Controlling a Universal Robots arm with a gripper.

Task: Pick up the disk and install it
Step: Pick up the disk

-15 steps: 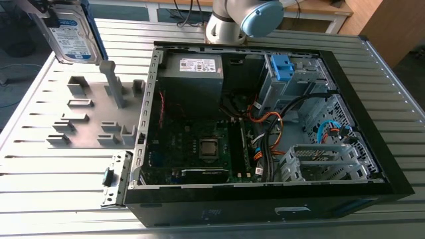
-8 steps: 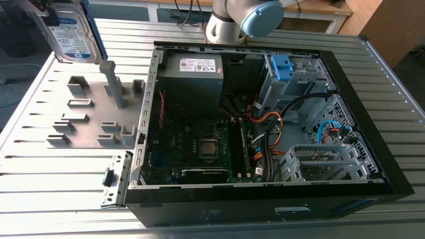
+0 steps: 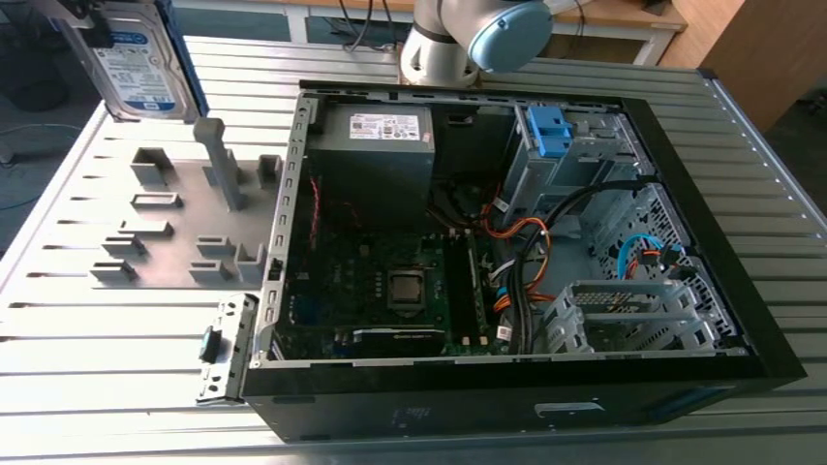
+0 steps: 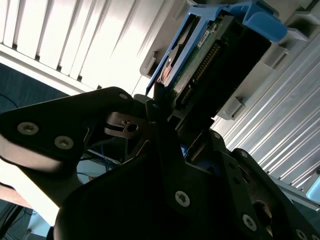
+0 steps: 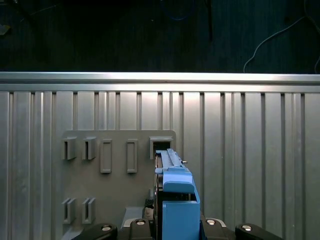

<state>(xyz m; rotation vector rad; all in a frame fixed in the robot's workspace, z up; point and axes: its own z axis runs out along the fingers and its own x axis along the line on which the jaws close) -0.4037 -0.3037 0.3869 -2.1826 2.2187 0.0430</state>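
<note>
The disk (image 3: pixel 136 60), a silver hard drive with a white-and-blue label and a blue bracket, hangs in the air at the exterior view's far left, above the slotted grey holder plate (image 3: pixel 181 228). My gripper (image 3: pixel 85 23) is shut on its upper end. In the second wrist view the disk (image 4: pixel 212 52) sits clamped between the black fingers (image 4: pixel 156 107) of the gripper (image 4: pixel 172 112). The first wrist view looks along the disk's (image 5: pixel 176 197) blue edge, with the gripper (image 5: pixel 172 226) around it and the holder plate (image 5: pixel 116 172) beneath.
An open black computer case (image 3: pixel 762 329) lies on the ribbed metal table (image 3: pixel 77 329), to the exterior view's right of the plate. Inside are a motherboard (image 3: pixel 387 291), a power supply (image 3: pixel 382 145), orange and black cables (image 3: pixel 524 242), a bay with a blue clip (image 3: pixel 549 131) and a metal drive cage (image 3: pixel 627 315).
</note>
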